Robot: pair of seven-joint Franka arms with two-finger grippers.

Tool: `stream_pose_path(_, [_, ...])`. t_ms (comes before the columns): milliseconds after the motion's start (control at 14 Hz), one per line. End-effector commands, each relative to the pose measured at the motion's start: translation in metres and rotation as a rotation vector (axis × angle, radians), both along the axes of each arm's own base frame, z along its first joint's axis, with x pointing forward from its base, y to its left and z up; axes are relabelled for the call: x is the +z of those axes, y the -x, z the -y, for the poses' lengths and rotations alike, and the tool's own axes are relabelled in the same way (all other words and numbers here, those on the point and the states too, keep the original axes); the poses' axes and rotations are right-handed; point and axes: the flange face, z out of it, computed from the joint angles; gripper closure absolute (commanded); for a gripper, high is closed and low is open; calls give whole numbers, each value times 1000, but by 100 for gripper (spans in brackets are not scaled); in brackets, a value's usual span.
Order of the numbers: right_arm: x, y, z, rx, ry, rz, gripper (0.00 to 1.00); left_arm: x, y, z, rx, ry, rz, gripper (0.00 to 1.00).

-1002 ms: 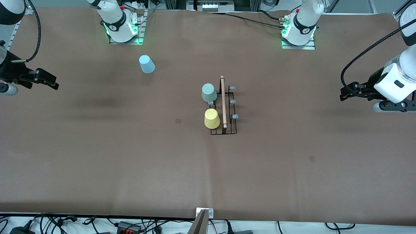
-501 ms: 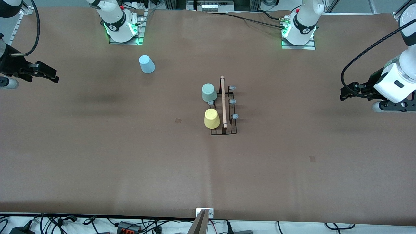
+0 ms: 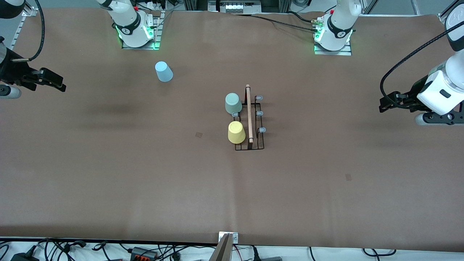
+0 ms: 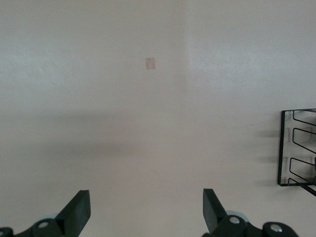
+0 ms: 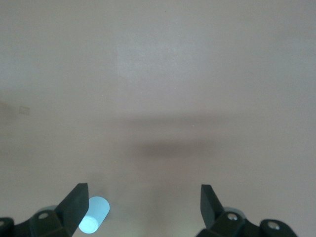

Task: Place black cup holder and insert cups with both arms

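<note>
The black cup holder point(image 3: 250, 125) with its wooden rod handle stands at the table's middle. A pale green cup point(image 3: 233, 103) and a yellow cup point(image 3: 236, 132) sit upside down on its prongs, on the side toward the right arm's end. A light blue cup point(image 3: 164, 71) lies on the table near the right arm's base. My right gripper point(image 3: 61, 87) hangs open over the right arm's end of the table; its wrist view shows the blue cup point(image 5: 94, 221) beside one finger of the right gripper point(image 5: 143, 205). My left gripper point(image 3: 382, 106) hangs open and empty over the left arm's end. The left wrist view shows the left gripper point(image 4: 146, 210) and the holder's edge point(image 4: 296, 148).
Grey-tipped prongs point(image 3: 259, 113) on the holder's side toward the left arm's end carry nothing. Brown paper point(image 3: 145, 174) covers the table. A small metal bracket point(image 3: 228, 237) and cables lie at the edge nearest the camera. Both arm bases point(image 3: 136, 30) stand at the top edge.
The right gripper has shifted a little toward the bases' edge of the table. The left arm, the cups and the holder have not moved.
</note>
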Motion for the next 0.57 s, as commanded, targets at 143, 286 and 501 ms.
stream_pose_path(143, [8, 7, -2, 14, 17, 3, 0, 5, 1, 1, 8, 14, -6, 0])
stream_pose_path(286, [8, 7, -2, 11, 17, 4, 0, 5, 2, 1, 6, 14, -12, 0])
stream_pose_path(501, [8, 7, -2, 12, 17, 5, 0, 6, 2, 2, 4, 14, -12, 0])
